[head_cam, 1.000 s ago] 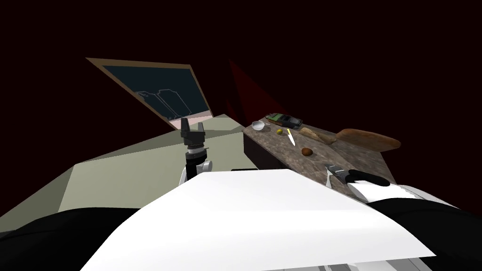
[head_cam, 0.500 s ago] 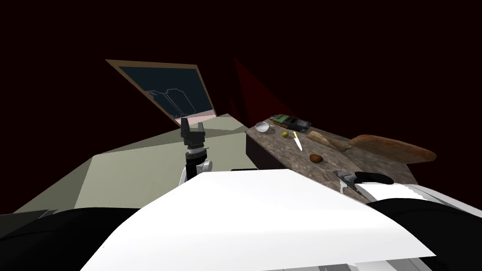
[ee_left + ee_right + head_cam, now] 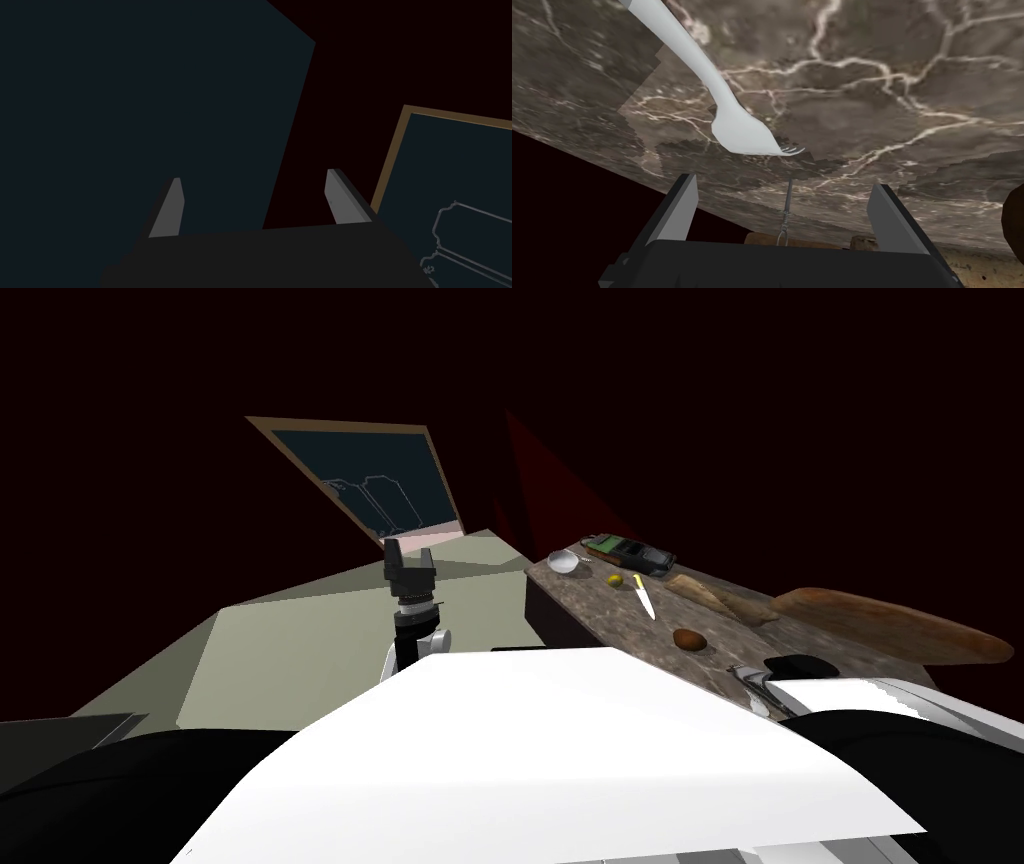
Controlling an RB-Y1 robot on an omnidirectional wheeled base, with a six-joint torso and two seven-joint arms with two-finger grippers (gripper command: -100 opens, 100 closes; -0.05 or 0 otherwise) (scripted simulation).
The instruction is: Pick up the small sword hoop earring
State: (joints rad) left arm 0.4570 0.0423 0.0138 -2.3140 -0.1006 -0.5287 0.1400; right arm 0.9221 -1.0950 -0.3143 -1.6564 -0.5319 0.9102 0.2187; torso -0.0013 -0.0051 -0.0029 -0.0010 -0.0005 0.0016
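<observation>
A thin silver sword-shaped earring (image 3: 786, 216) lies on the dark marble counter (image 3: 892, 125), its lower end hidden behind my right gripper's body. My right gripper (image 3: 782, 182) hangs open just over it, one finger on each side, touching nothing. A white fork (image 3: 739, 131) rests just beyond the earring's tip. In the head view the right gripper (image 3: 752, 683) sits low at the counter's near end, partly behind my chest. My left gripper (image 3: 410, 556) is raised upright over the floor, its fingers (image 3: 170, 207) apart and empty.
Further along the counter (image 3: 600, 613) lie a brown oval object (image 3: 689, 639), a knife (image 3: 644, 596), a small yellow-green fruit (image 3: 615, 581), a white bowl (image 3: 563, 561), a toy car (image 3: 630, 552) and a long loaf (image 3: 890, 626). The counter's edge drops to a black area (image 3: 572, 200).
The whole head view has slid right, so I have turned. My right gripper has stayed over the counter's near end. The left arm has not moved.
</observation>
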